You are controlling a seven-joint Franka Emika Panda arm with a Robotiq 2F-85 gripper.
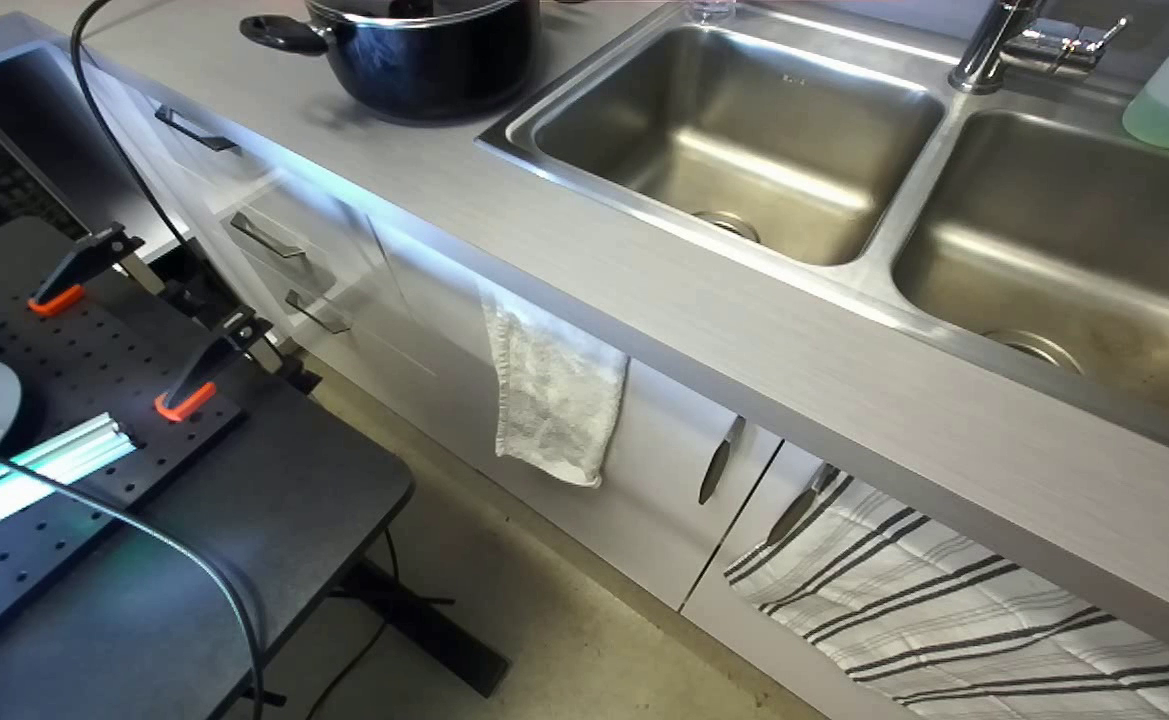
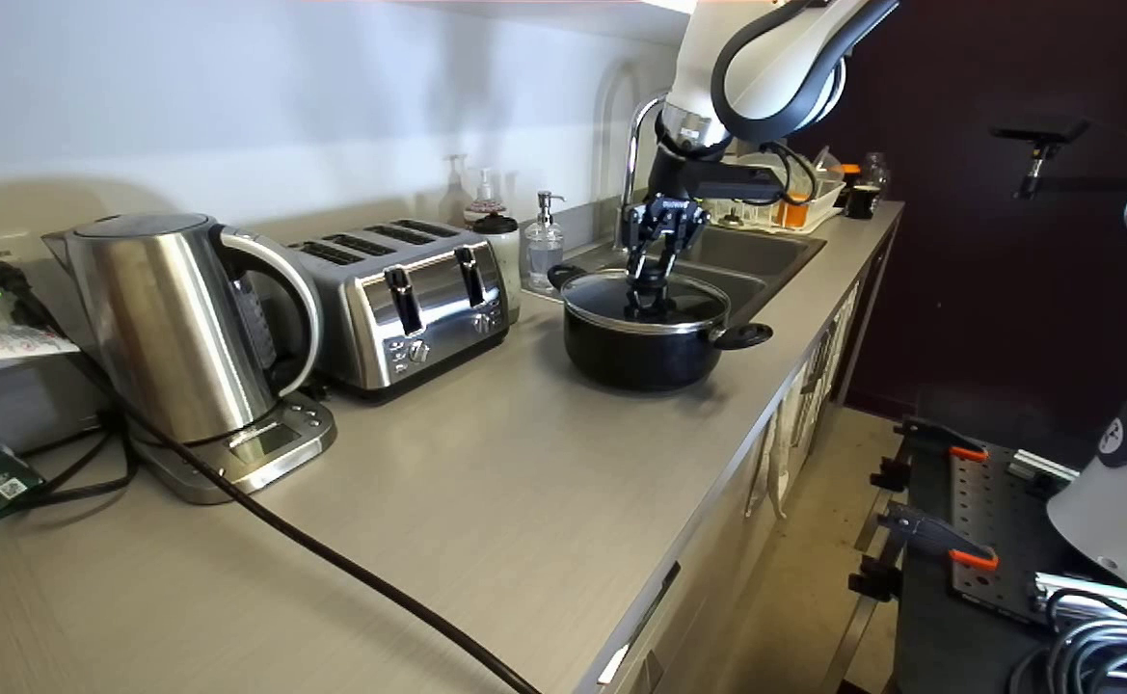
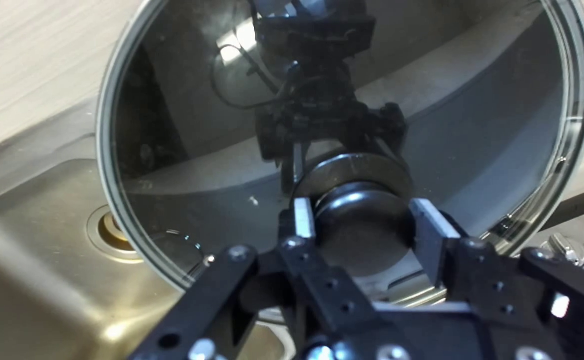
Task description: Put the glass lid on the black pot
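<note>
Glass lid [image 2: 690,301] on black pot [image 2: 638,359], near centre in exterior view — seemingly seated. Fingers [image 3: 304,218] clasp knob [image 3: 364,230], apparently (snug both sides). Remaining — release, retreat.

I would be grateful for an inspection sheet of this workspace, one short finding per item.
Surface: grey countertop, with a steel sink set into it.
Job's things: black pot stands beside the sink; glass lid lies over its mouth, full seating uncertain.
Clutter: kettle and toaster on the countertop, soap dispenser by the sink.
Gripper: fingers on either side of the lid's knob; contact unclear.
Cables: black cable runs past the kettle, over the countertop.
Surroundings: white towel and striped towel hang at the cabinet fronts.
</note>
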